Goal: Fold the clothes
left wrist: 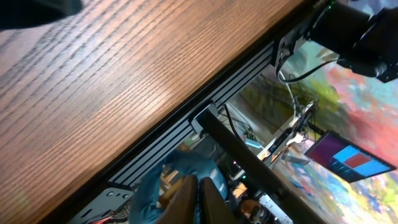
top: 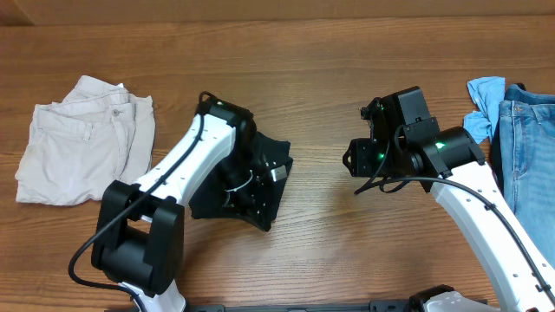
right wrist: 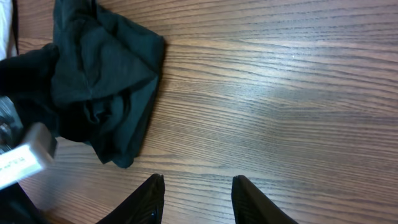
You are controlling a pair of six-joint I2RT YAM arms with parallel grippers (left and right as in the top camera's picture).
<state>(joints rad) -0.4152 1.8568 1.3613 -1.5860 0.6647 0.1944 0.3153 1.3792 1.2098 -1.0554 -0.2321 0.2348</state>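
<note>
Cream shorts (top: 82,143) far left, denim jeans (top: 529,156) far right; left claw (left wrist: 198,190) closed tight by T-shirt (right wrist: 106,81), right claw (right wrist: 198,186) parted, empty

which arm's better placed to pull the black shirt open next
Left, probably. The left gripper sits at the bunched black shirt, jaws shut; the right gripper hangs open over bare table, apart from the cloth.

no text, label or number is legible anywhere.
</note>
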